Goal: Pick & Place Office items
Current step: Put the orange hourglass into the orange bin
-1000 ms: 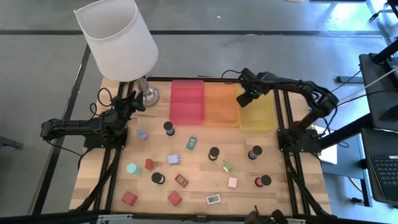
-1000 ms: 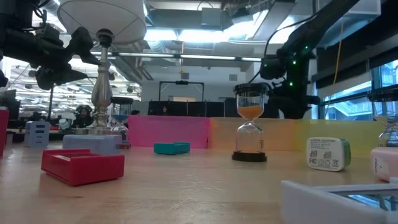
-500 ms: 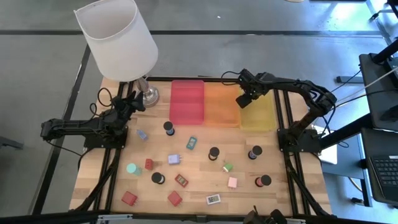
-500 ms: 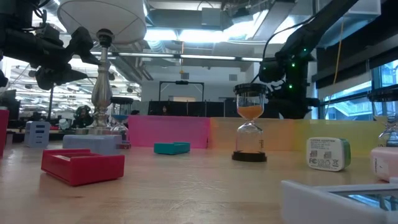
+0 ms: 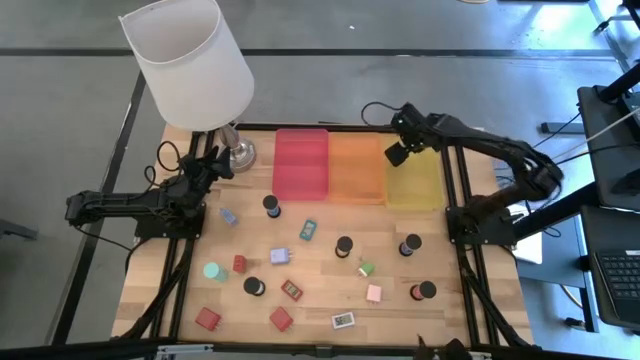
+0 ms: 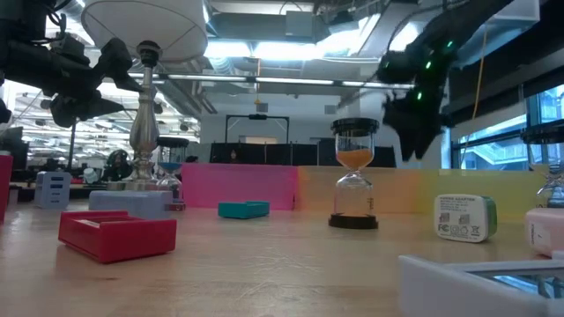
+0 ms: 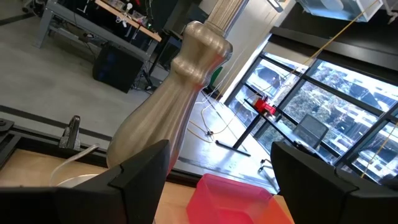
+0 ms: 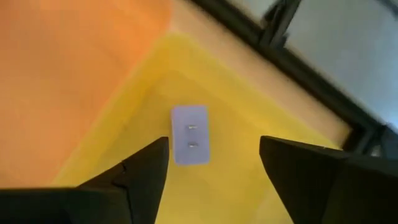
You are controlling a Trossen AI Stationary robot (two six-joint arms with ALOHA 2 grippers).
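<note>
My right gripper (image 5: 397,153) hangs open over the yellow tray (image 5: 415,182) at the far right. In the right wrist view its fingers stand apart above a lavender cube (image 8: 189,143). The cube lies flat on the tray's floor (image 8: 249,180), touching neither finger. Other office items are scattered over the table: black cylinders (image 5: 344,245), red blocks (image 5: 281,319), a second lavender cube (image 5: 281,257), a teal block (image 5: 308,230), and green (image 5: 366,269) and pink (image 5: 374,293) cubes. My left gripper (image 5: 214,166) waits open at the far left beside the lamp's base (image 7: 174,112).
The red tray (image 5: 301,163) and orange tray (image 5: 358,168) stand in a row left of the yellow one along the far edge. The white-shaded lamp (image 5: 190,65) rises at the far left corner. A black-capped hourglass (image 6: 354,185) stands close in the low view.
My right gripper has risen from low over the yellow tray to well above its rim, most of it in the last half second, and it has tipped a little. My left arm has kept still.
</note>
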